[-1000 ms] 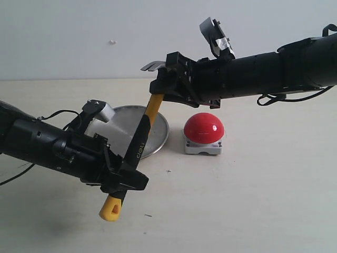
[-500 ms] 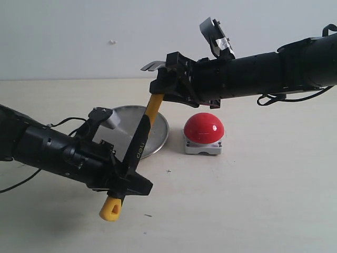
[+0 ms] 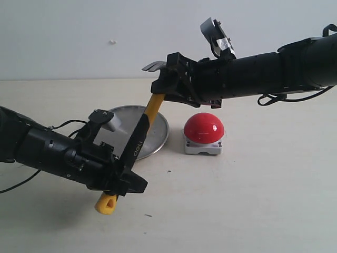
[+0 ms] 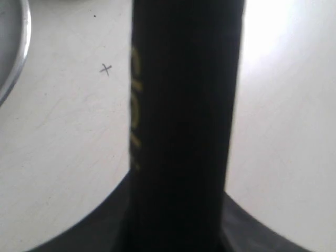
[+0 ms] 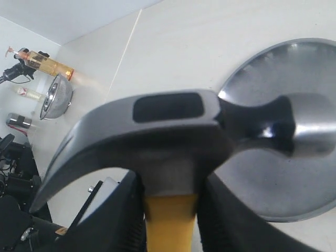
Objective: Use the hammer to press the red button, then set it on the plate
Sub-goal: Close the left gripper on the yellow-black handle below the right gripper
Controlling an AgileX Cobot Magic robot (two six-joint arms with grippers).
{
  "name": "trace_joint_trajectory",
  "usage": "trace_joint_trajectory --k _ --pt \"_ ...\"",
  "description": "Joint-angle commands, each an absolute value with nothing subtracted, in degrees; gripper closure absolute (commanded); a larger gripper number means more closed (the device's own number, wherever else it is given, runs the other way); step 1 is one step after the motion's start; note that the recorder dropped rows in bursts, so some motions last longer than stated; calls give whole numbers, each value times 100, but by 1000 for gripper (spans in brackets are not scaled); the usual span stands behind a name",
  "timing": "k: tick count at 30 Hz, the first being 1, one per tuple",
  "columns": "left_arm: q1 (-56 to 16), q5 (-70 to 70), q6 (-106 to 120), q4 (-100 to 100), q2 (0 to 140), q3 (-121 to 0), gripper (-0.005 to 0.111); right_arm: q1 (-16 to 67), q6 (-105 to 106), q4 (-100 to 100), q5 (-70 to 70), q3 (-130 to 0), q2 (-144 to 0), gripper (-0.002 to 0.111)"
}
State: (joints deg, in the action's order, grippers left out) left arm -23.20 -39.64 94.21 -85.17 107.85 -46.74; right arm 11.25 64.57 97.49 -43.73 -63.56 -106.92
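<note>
Pale tabletop (image 3: 263,200), plain white wall (image 3: 79,37) behind. Left of the button (image 3: 204,128), near the plate (image 3: 159,132), the hammer (image 3: 138,142) hangs slanted in the air. The right hand (image 3: 161,90) is clenched under its head, the left hand (image 3: 122,175) on its lower handle.

Soft even light, hammer (image 4: 184,131) blurred close-up, glare on plate (image 5: 294,68)

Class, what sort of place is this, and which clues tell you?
Probably a robotics test bench: two black robot arms grip one hammer over a pale table against a blank wall, with a red button and plate set out.
</note>
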Motion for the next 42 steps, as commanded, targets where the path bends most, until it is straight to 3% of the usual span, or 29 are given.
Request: trace_joint_trajectory --k 1,4,6,9,11,26,29,32,33,42 --pt "-2341 -3906 9444 -8577 10768 -4667 107 1136 6436 9995 -4652 -6442 -10628 108" --pt "-2341 -3906 9432 -8659 10757 -4667 107 1136 6436 9995 -4508 -6442 -10628 108" --pt "-2341 -3862 9432 -8659 10710 -4667 100 1136 6436 9995 -4475 -6442 -10628 108" --pt "-2341 -3862 9424 -8668 10630 -4677 65 1136 6436 9995 -4467 -6442 -10628 108" --pt "-2341 -3862 9395 -8668 10538 -4677 56 1136 6480 9995 -4469 -6442 -10628 108" --pt "-2330 -3625 9244 -8543 10487 -4677 56 1136 6480 9995 -4520 -6442 -10628 108" --pt "-2330 -3625 9244 -8530 10487 -4677 70 1136 6506 9995 -4520 -6442 -10628 108" --pt "-2330 -3625 9232 -8521 10487 -4677 103 1136 6506 9995 -4520 -6442 -10628 108" --pt "-2330 -3625 9258 -8508 10487 -4677 106 1136 6506 9995 -4520 -6442 -10628 108" --pt "-2219 -3635 9268 -8415 10420 -4677 107 1136 6432 9995 -4509 -6442 -10628 105"
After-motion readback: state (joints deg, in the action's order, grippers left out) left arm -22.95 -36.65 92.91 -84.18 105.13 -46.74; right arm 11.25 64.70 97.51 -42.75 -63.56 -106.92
